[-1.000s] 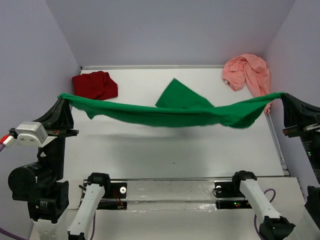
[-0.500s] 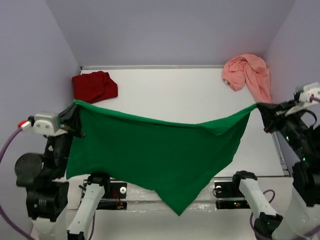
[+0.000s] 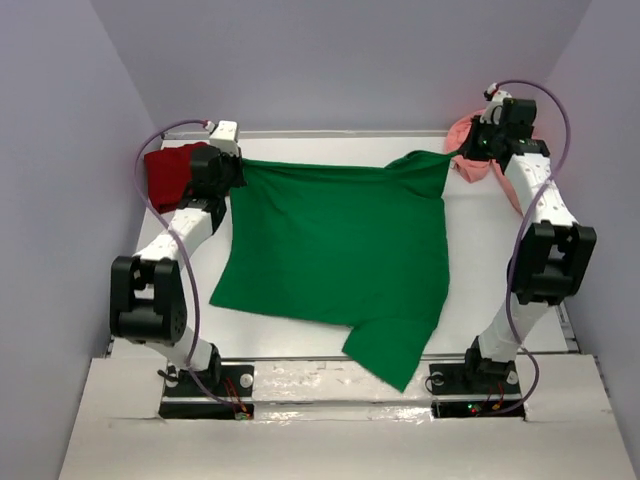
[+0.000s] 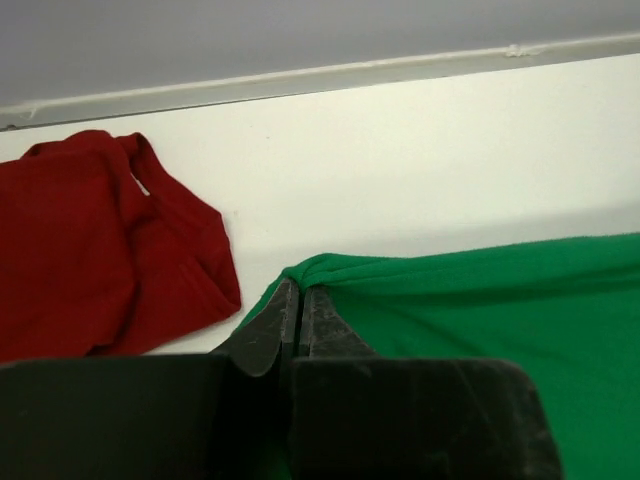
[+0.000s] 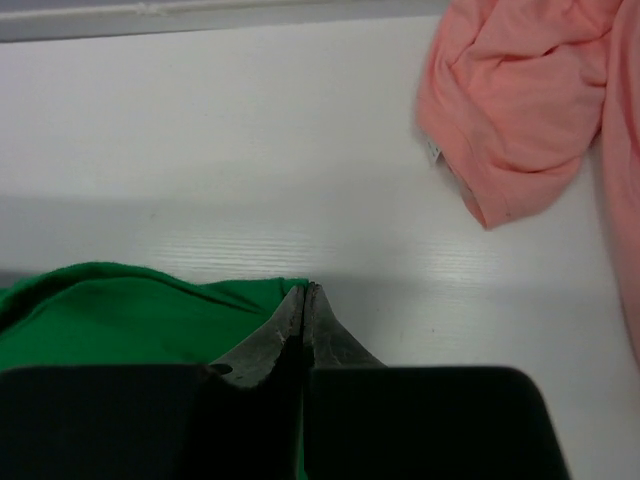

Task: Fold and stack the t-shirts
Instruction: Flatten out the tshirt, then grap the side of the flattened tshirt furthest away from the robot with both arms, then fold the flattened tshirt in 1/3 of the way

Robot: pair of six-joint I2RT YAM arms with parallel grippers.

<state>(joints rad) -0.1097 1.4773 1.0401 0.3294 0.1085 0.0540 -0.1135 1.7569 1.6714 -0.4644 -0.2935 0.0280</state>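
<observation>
The green t-shirt (image 3: 335,255) is held spread out over the table, its near corner hanging past the front edge. My left gripper (image 3: 240,166) is shut on its far left corner (image 4: 330,268), right beside the crumpled dark red t-shirt (image 3: 168,172), which also shows in the left wrist view (image 4: 90,240). My right gripper (image 3: 450,155) is shut on the green shirt's far right corner (image 5: 150,300), next to the crumpled salmon-pink t-shirt (image 3: 468,140), which also shows in the right wrist view (image 5: 520,90).
The back wall's edge (image 3: 330,133) runs just behind both grippers. The side walls close in the table left and right. The arm bases' rail (image 3: 330,385) runs along the near edge.
Both arms swung from the near sides to the far back of the table, carrying the green shirt from hanging in the air to being held spread out over the table.
</observation>
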